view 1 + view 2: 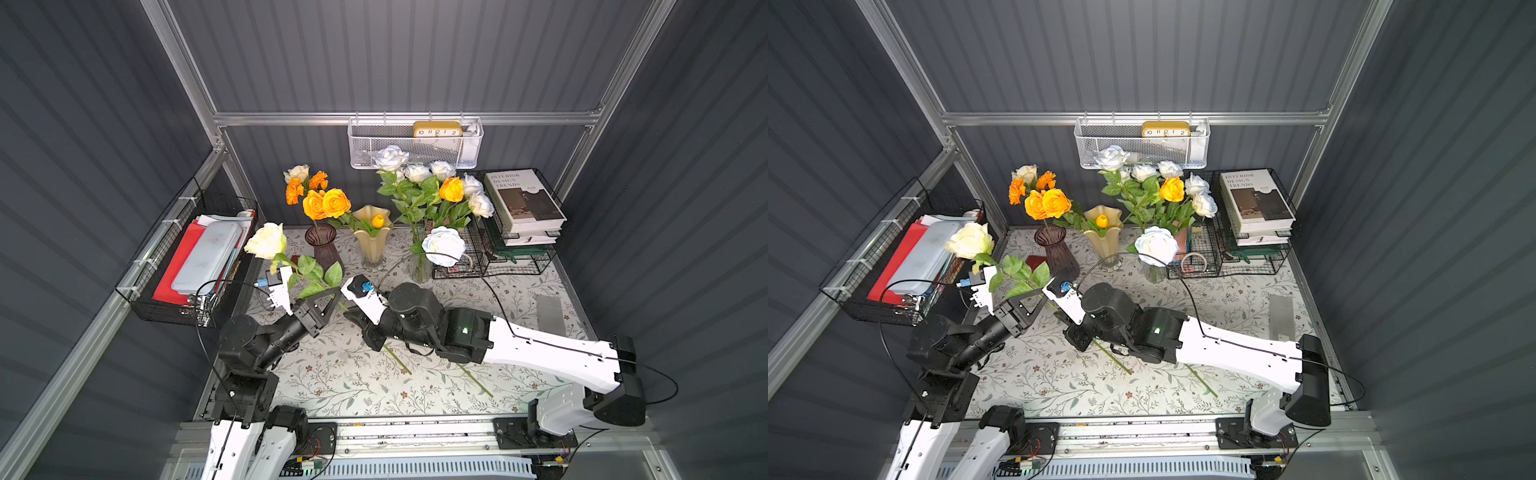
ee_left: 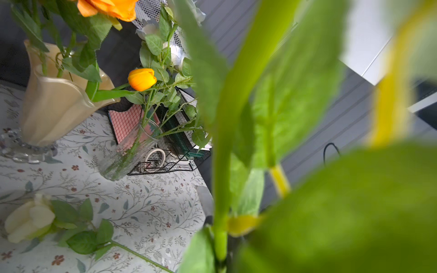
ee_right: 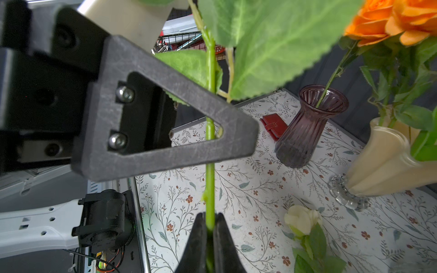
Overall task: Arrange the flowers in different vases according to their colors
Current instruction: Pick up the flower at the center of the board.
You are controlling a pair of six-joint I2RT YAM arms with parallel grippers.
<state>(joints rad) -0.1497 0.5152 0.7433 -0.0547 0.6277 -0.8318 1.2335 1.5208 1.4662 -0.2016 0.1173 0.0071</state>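
A cream-yellow rose [image 1: 266,241] [image 1: 970,240] is held up at the left, its green stem [image 3: 210,184] gripped by both arms. My left gripper [image 1: 330,297] [image 1: 1038,297] is shut on the stem under the leaves. Lower on the same stem, my right gripper [image 1: 351,316] [image 3: 210,225] is also shut. A second cream rose [image 3: 302,218] [image 2: 28,217] lies on the table. The purple vase [image 1: 322,245] and the cream vase [image 1: 372,241] hold orange flowers [image 1: 326,203]. White roses and one orange rose [image 1: 451,189] stand in the clear vase [image 1: 419,268].
A black wire basket of folders [image 1: 195,266] hangs at the left edge. A wire rack with books [image 1: 519,208] fills the back right. The white mesh basket [image 1: 415,143] hangs on the back wall. A red wallet [image 3: 274,125] lies by the purple vase.
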